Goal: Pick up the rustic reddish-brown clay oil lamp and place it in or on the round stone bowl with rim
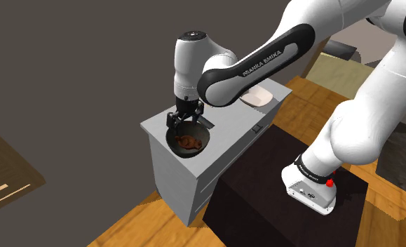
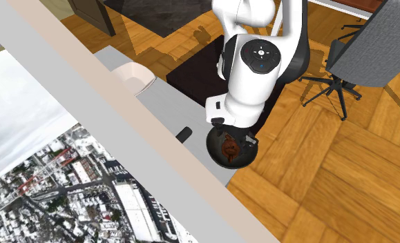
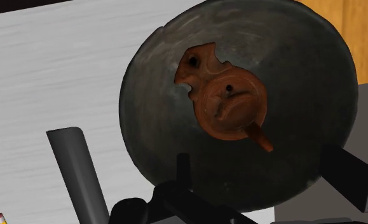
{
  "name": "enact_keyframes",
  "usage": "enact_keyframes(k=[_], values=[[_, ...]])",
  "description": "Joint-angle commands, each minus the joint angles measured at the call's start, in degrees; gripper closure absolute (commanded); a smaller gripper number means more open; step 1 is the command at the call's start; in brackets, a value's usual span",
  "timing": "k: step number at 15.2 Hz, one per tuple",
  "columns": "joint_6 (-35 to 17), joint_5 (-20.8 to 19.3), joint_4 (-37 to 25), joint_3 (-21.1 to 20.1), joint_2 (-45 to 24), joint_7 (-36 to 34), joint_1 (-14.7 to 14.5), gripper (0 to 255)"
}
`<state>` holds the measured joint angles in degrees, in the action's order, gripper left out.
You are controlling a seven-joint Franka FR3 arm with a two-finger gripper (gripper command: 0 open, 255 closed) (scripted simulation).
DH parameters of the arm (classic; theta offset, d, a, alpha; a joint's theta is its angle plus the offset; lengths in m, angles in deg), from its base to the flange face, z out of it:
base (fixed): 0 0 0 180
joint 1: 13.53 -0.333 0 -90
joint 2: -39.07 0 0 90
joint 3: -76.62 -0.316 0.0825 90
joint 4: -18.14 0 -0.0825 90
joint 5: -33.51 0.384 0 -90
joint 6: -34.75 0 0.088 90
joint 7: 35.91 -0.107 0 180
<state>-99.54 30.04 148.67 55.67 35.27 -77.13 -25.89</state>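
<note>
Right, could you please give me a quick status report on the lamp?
Gripper open, above the dark bowl. Reddish-brown lamp lying inside it, not held. White dish well aside.

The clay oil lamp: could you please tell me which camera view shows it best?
The wrist view: the reddish-brown lamp lies in the dark bowl, seen from above with its holes and handle plain. The shoulder view shows a small brown shape in the bowl under the gripper; the second exterior view, a small reddish patch.
</note>
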Motion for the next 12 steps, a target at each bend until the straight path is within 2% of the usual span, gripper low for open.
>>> enact_keyframes(k=[1, 3, 7, 12], values=[[0.0, 0.0, 0.0, 0.0, 0.0, 0.0, 0.0, 0], [0.0, 0.0, 0.0, 0.0, 0.0, 0.0, 0.0, 0], [7.1, 2.4, -2.8, -0.2, 4.6, 1.7, 0.2, 0], [7.1, 2.4, -2.8, -0.1, 4.6, 1.7, 0.1, 0]])
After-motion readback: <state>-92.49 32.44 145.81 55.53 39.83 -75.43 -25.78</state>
